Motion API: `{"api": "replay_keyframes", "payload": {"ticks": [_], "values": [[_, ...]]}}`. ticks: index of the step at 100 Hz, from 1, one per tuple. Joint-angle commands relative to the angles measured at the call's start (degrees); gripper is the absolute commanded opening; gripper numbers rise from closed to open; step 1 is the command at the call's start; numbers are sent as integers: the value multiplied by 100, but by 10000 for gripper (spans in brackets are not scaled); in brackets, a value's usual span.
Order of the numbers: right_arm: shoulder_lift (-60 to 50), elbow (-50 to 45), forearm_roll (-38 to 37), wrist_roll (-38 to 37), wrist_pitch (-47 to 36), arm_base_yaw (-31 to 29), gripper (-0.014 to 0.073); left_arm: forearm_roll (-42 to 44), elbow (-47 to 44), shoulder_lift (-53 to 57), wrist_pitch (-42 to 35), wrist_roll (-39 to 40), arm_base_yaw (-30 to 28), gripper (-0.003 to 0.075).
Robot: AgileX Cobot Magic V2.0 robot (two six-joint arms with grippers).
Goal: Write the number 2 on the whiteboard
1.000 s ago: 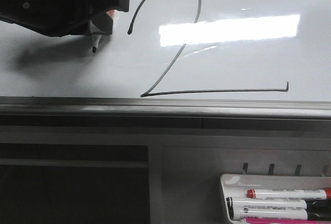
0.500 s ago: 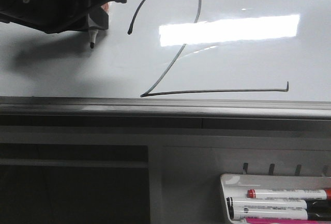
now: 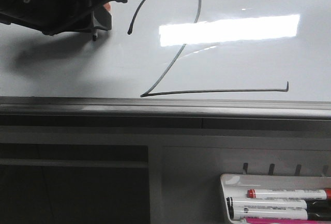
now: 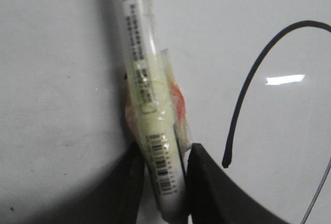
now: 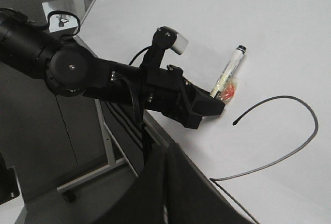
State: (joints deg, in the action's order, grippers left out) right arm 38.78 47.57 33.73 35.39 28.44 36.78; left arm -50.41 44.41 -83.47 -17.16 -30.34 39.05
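The number 2 (image 3: 217, 90) is drawn in thin dark grey on the whiteboard (image 3: 269, 63). Its hook also shows in the left wrist view (image 4: 239, 105) and the right wrist view (image 5: 279, 98). My left gripper (image 3: 101, 19) is shut on a white marker (image 4: 139, 53) wrapped in tape. It is held against the board just left of the start of the hook. Only the dark tip of the marker (image 3: 94, 37) sticks out below the gripper. My right gripper (image 5: 165, 182) is shut and empty, low by the board's bottom rail.
The grey metal rail (image 3: 165, 107) runs under the board. A small white tray (image 3: 227, 182) at the lower right holds several markers, one with a red cap (image 3: 287, 194). The left arm (image 5: 77, 74) reaches in from the board's left side, above a stand frame.
My left gripper has moved the marker up the board a little. The tip now shows less below the gripper. The drawn 2 is unchanged.
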Motion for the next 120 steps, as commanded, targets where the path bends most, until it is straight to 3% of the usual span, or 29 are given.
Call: {"api": "replay_keyframes", "payload": {"ticks": [1, 16, 23, 64, 104, 120], "values": [[-4, 141, 138, -6, -366, -40, -71, -155, 88, -2, -129, 82, -72, 218], [-4, 141, 138, -6, -361, -40, -71, -155, 88, -2, -142, 82, -72, 392], [-4, 141, 138, -6, -361, -40, -71, -155, 88, -2, -163, 82, -72, 438], [-4, 141, 138, -6, -352, -40, -71, -94, 88, 181, -124, -23, -72, 454], [-203, 141, 118, -6, -690, -40, -71, 64, 88, 1959, -124, -962, -72, 462], [-693, 98, -519, -6, -41, -40, -69, 53, 37, 3027, 289, -1447, -72, 438]]}}
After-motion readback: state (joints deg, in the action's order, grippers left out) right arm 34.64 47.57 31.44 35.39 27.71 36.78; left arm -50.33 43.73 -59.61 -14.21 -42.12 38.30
